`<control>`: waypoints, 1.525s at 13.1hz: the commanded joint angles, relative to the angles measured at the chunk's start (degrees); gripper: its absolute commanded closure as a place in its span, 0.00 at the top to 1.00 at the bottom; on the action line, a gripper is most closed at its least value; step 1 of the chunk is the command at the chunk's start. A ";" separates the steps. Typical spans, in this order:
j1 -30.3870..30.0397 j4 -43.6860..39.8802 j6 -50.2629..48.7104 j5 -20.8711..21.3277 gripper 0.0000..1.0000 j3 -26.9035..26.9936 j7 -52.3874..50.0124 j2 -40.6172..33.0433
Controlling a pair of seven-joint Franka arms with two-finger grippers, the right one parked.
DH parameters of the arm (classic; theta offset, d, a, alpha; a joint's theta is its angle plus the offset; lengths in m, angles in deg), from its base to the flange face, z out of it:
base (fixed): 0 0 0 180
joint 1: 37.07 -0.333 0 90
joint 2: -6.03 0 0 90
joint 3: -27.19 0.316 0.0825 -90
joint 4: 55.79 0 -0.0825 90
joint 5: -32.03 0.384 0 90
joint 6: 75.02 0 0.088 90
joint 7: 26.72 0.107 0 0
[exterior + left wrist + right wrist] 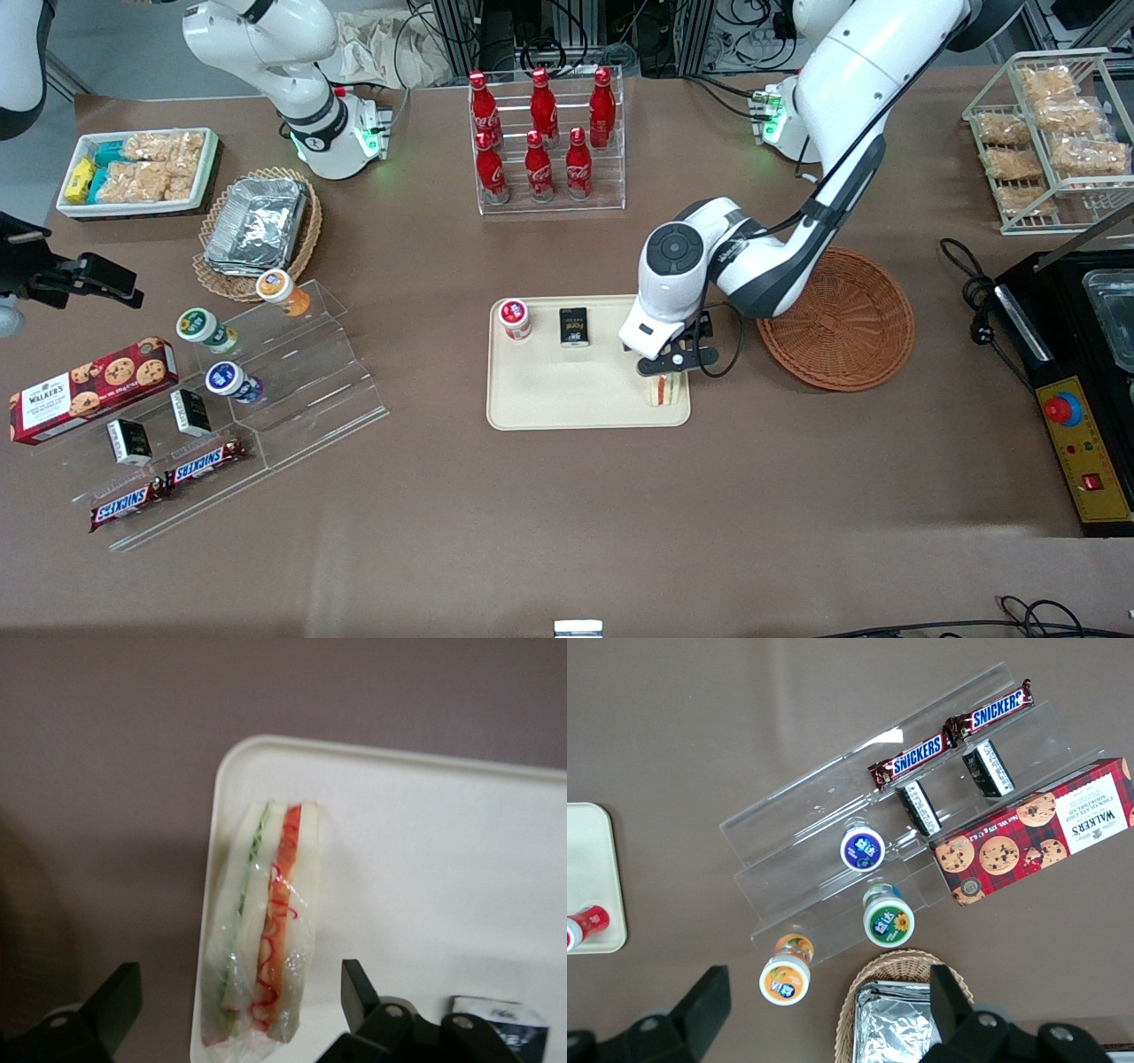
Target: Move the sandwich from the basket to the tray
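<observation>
The sandwich [665, 388], wrapped in clear film with green and orange-red filling showing, stands on its edge on the cream tray [549, 394], at the tray corner nearest the front camera and the basket. In the left wrist view the sandwich [266, 930] lies just inside the tray's rim [266, 749]. My gripper [666, 374] hangs directly over it and is open. One black finger [120, 992] is out past the rim and the other [354, 988] is over the tray; neither touches the wrap. The reddish-brown wicker basket [842, 319] sits beside the tray with nothing in it.
A red-lidded cup [515, 318] and a small black pack [574, 326] share the tray, farther from the front camera. A rack of red bottles [545, 142] stands farther back. A clear stepped shelf [292, 381] of snacks lies toward the parked arm's end, a black machine [1076, 354] toward the working arm's.
</observation>
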 commanded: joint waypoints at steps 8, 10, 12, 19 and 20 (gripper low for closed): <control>-6.07 -0.43 -14.49 -14.15 1.00 5.39 12.84 -23.14; -5.72 -0.34 -18.19 -17.94 1.00 10.47 22.07 -27.18; -5.71 -0.43 -23.01 -21.02 1.00 14.96 31.38 -30.61; -0.81 2.37 -32.87 -22.96 1.00 32.09 58.81 -41.07; -0.45 3.78 -32.79 -22.96 1.00 33.60 60.94 -42.65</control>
